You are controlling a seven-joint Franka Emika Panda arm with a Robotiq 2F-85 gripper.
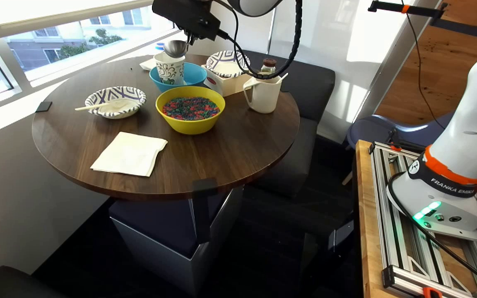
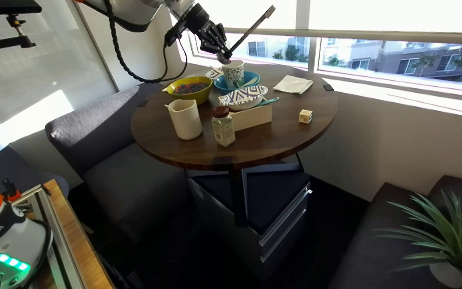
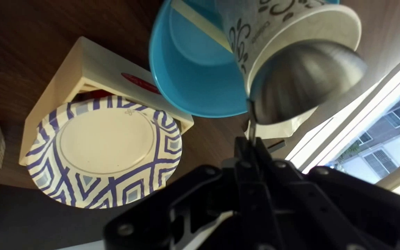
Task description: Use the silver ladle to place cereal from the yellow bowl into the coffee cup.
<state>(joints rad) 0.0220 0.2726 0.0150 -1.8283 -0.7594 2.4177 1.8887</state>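
"Where the dark floor (image 1: 271, 248) comes nearest in an exterior view, what stands to its right?"

"A wooden stand (image 1: 364, 223) with the robot's base (image 1: 437, 207); to the left, a cabinet (image 1: 160, 256) sits beneath the round wooden table (image 1: 218, 161)."

"What does the table's surface bear?"

"Nearest, a folded napkin (image 1: 128, 154); beyond it, the yellow bowl (image 1: 191, 126), holding red, green and dark cereal (image 1: 191, 108), between a striped bowl (image 1: 116, 109) on the left and a cream pitcher (image 1: 264, 97) on the right."

"And farther?"

"The coffee cup (image 1: 170, 70), upright inside a blue bowl (image 1: 197, 76). Above it the gripper (image 3: 251, 144) is clasped about the handle of the silver ladle (image 1: 175, 49), whose scoop tilts at the cup's mouth; whether scoop and rim touch cannot be told."

"What encloses the scene?"

"A dark grey bench (image 1: 313, 80) at the far right, a glossy pale wall (image 1: 325, 37) behind it, and a sunlit window (image 1: 71, 39) at the far left."
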